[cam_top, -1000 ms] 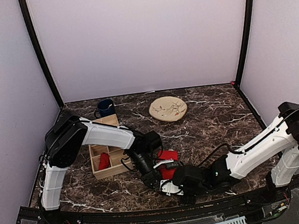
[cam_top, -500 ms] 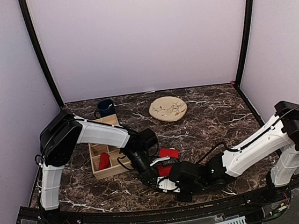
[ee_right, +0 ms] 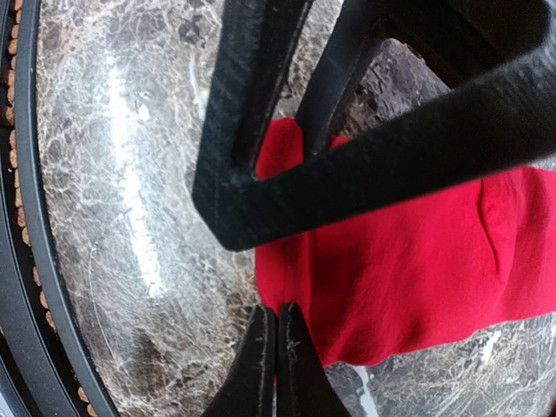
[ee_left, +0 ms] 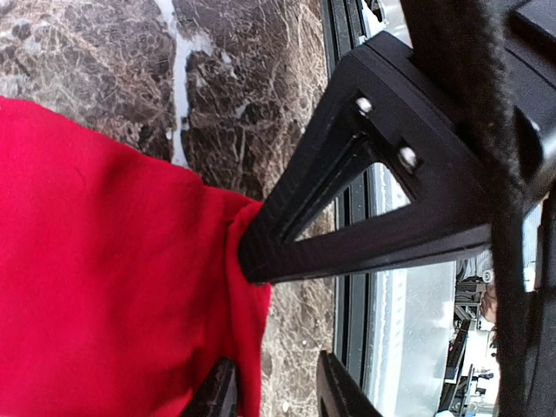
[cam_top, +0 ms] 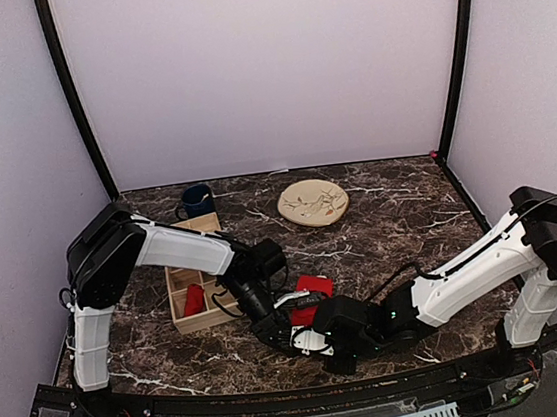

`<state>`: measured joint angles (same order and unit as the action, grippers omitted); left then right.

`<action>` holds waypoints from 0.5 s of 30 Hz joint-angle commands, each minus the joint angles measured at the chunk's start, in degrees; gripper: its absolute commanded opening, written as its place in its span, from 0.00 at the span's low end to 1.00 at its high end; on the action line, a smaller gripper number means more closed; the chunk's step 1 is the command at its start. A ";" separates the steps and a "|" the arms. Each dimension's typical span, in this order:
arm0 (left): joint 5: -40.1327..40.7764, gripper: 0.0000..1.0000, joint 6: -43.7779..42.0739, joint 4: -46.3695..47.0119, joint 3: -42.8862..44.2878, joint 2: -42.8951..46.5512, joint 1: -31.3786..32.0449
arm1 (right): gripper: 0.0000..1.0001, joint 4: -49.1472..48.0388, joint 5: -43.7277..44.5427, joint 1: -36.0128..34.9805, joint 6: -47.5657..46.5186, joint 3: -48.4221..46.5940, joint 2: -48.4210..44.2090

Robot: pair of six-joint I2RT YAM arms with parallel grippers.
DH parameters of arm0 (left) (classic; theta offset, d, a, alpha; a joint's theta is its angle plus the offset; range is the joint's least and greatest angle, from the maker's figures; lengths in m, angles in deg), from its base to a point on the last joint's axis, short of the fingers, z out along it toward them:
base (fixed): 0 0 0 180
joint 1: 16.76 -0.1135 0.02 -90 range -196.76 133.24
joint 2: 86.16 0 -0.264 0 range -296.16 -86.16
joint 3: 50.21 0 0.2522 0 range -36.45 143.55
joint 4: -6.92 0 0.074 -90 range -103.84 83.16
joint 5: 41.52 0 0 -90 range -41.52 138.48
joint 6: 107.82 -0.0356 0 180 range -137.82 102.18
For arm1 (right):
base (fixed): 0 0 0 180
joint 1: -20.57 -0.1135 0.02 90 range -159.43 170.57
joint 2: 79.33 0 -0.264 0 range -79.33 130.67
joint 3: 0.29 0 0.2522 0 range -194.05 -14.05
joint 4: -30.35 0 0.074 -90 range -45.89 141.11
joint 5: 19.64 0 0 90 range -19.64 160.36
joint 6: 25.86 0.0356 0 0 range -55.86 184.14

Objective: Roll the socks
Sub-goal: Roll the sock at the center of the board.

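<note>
Nearest you, at the front of the counter, one red sock lies spread mostly flat, with no roll showing. Your right jaws are clenched tight, tips at the sock's edge where the fabric puckers; you cannot tell whether any cloth is caught between them. Your left jaws stand partly parted just beside them, straddling the edge without clamping it. I judge the rolling of this sock barely begun. Further back on the left, a second red thing sits in a compartment of the wooden box. It may be the other sock, but it is too small to tell whether it is rolled. From above, both arms hide the sock's near end. Beyond stand a blue cup and a plate, well apart from the work.
</note>
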<state>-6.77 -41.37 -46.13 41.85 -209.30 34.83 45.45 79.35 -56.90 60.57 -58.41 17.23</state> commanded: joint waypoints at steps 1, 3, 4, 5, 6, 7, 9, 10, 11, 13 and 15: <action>-0.87 0.36 -0.15 -0.81 -1.11 3.78 -0.22 | 0.00 4.88 -0.82 0.70 1.84 0.50 2.24; -0.31 0.36 -0.09 -0.77 -1.06 3.89 -0.39 | 0.00 4.98 -0.82 0.83 1.97 0.46 2.37; -0.06 0.36 -0.10 -0.62 -1.21 3.91 -0.50 | 0.00 4.98 -0.89 0.79 2.06 0.35 2.37; 0.14 0.36 -0.03 -0.35 -1.45 4.06 -0.71 | 0.00 4.98 -1.04 0.75 2.10 0.38 2.41; 0.55 0.36 0.05 -0.15 -1.65 4.17 -0.91 | 0.00 5.06 -1.08 0.76 2.22 0.39 2.50; 0.87 0.36 0.04 -0.11 -1.88 4.33 -1.15 | 0.00 5.09 -1.16 0.76 2.33 0.37 2.54; 1.34 0.36 0.11 0.19 -2.24 4.63 -1.83 | 0.00 5.18 -1.38 0.76 2.49 0.29 2.80; 1.63 0.36 0.16 0.32 -2.59 4.85 -2.36 | 0.00 5.16 -1.43 0.75 2.54 0.27 2.86; 1.88 0.36 0.15 0.47 -2.82 5.12 -2.76 | 0.00 5.17 -1.53 0.75 2.60 0.25 2.79; 2.41 0.36 0.17 0.71 -3.40 5.52 -3.42 | 0.00 5.25 -1.49 0.76 2.69 0.28 2.76; 2.82 0.36 0.28 1.10 -3.87 6.05 -4.04 | 0.00 5.19 -1.57 0.77 2.77 0.21 2.89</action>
<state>-5.17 -41.13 -45.40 39.45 -207.00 32.17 45.48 79.02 -56.81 62.10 -58.78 17.58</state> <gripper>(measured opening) 0.363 0.006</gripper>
